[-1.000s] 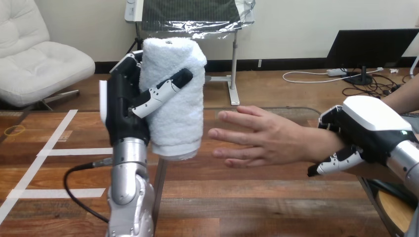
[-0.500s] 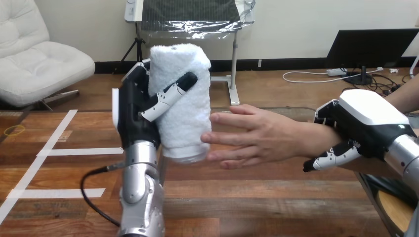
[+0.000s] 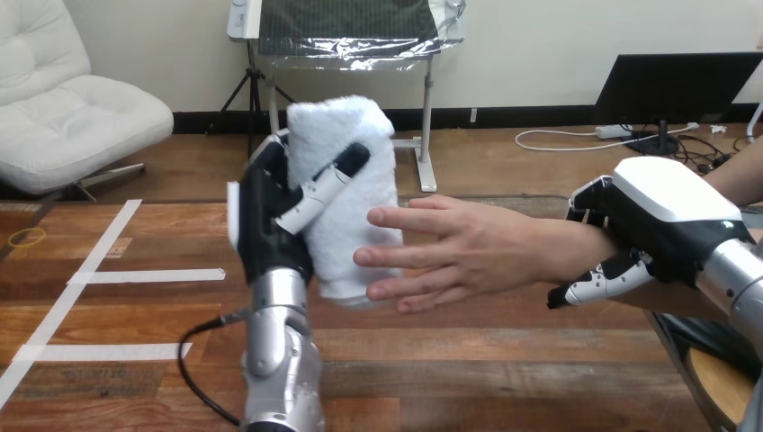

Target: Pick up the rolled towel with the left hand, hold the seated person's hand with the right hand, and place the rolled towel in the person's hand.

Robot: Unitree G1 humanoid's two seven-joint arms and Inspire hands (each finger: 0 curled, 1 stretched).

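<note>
The left hand (image 3: 268,225) closes round the rolled towel (image 3: 346,171), but its fingers pass behind the towel and are mostly hidden — just the thumb crosses the front. The person's hand (image 3: 477,247), reaching in from the towel's right, covers the towel's lower right side. Its palm faces away, so contact with the towel cannot be told. Farther right of the towel, the right hand (image 3: 666,216) wraps the person's wrist (image 3: 580,252) and hides part of it — the forearm (image 3: 733,180) beyond is cut off by the picture's edge. Below the towel, the left arm (image 3: 279,360) runs off the bottom edge.
</note>
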